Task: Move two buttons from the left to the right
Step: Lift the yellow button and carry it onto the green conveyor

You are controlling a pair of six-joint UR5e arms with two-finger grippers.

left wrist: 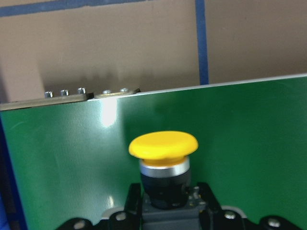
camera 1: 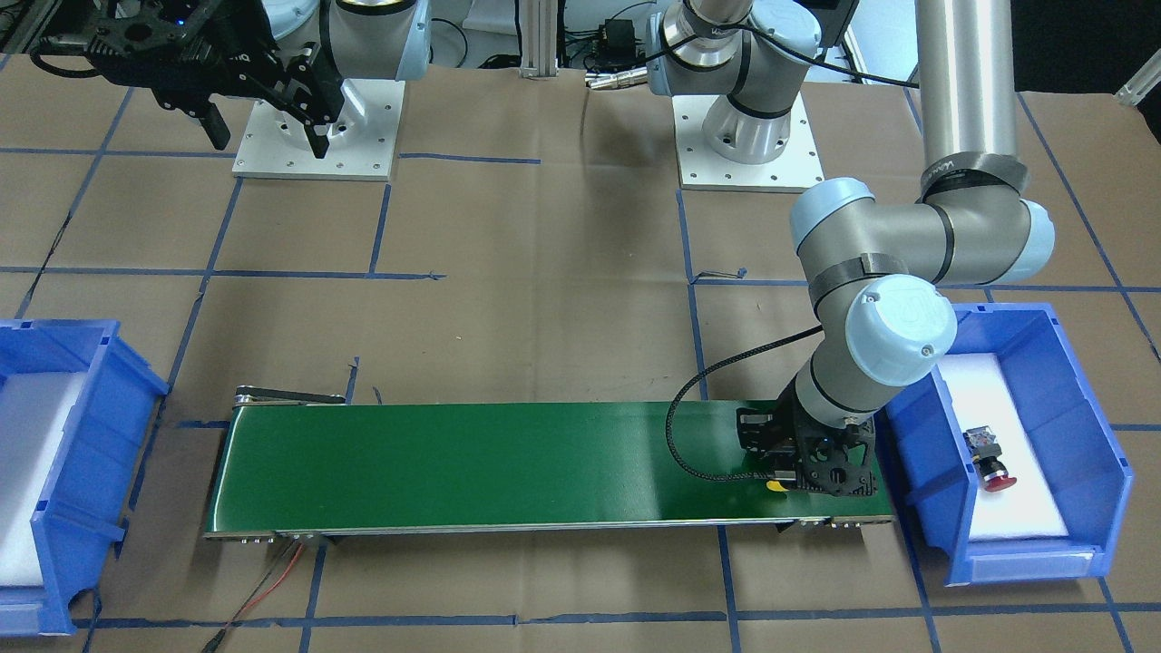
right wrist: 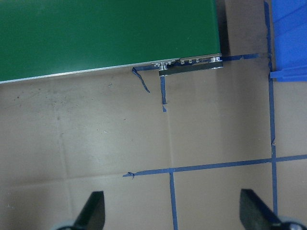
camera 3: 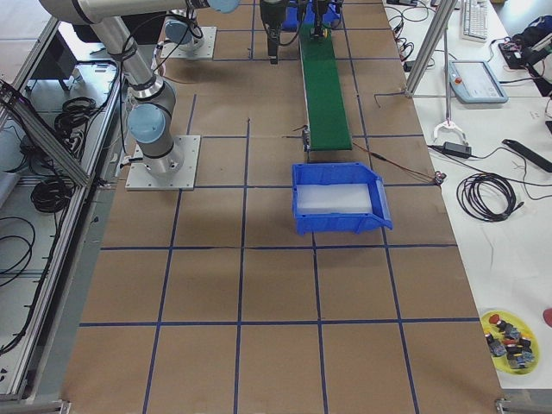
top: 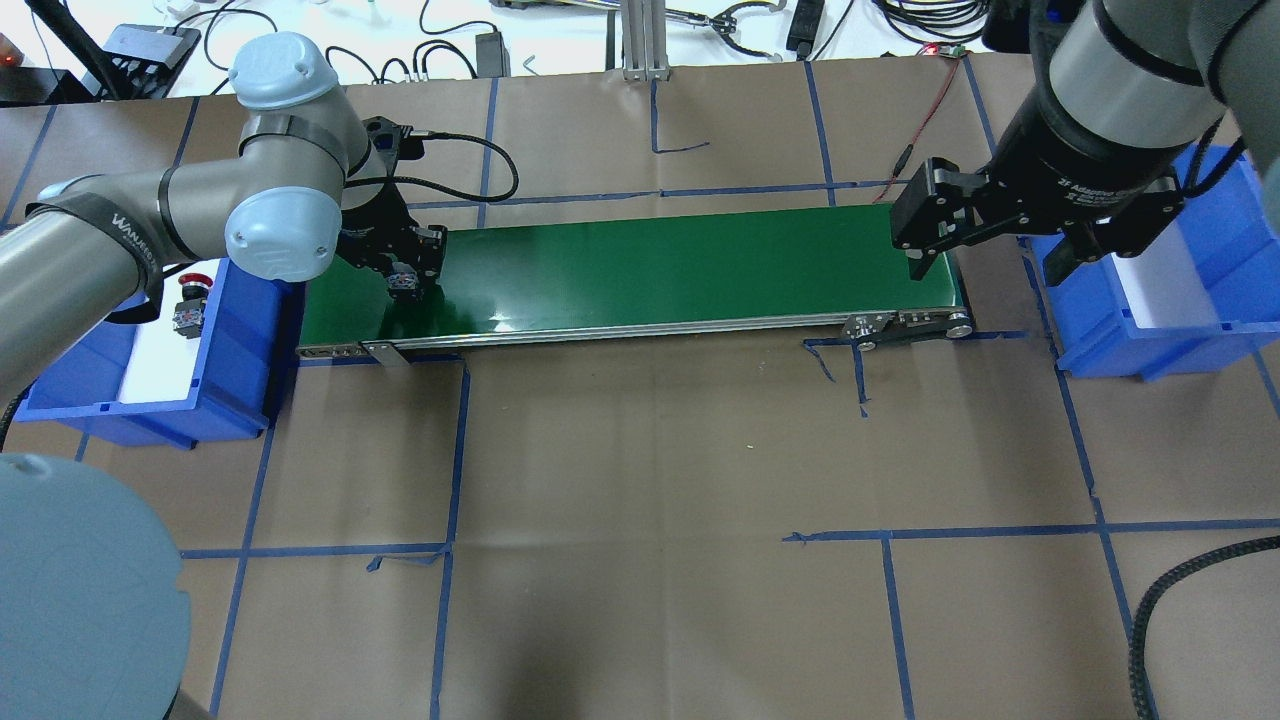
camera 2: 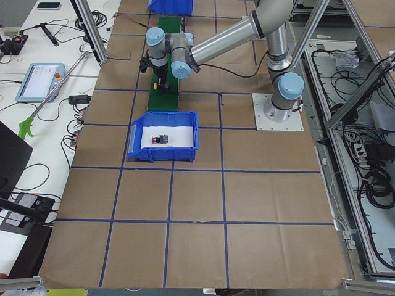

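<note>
A yellow-capped button (left wrist: 163, 146) sits upright between the jaws of my left gripper (left wrist: 165, 211), just over the left end of the green conveyor belt (top: 650, 260). From the front, its cap (camera 1: 775, 486) peeks out beside the left gripper (camera 1: 807, 462), which is shut on it. The red button (top: 190, 300) lies in the blue bin (top: 240, 330) on my left, also visible from the front (camera 1: 993, 462). My right gripper (top: 990, 250) hovers open and empty above the table beside the belt's right end; the right wrist view shows its fingers (right wrist: 93, 211) spread wide.
A second blue bin (top: 1230, 230) with a white liner stands past the belt's right end. Red and black wires (top: 925, 110) run to the conveyor. Brown paper with blue tape lines covers the table. A yellow plate (camera 3: 509, 336) with several spare parts lies off the table.
</note>
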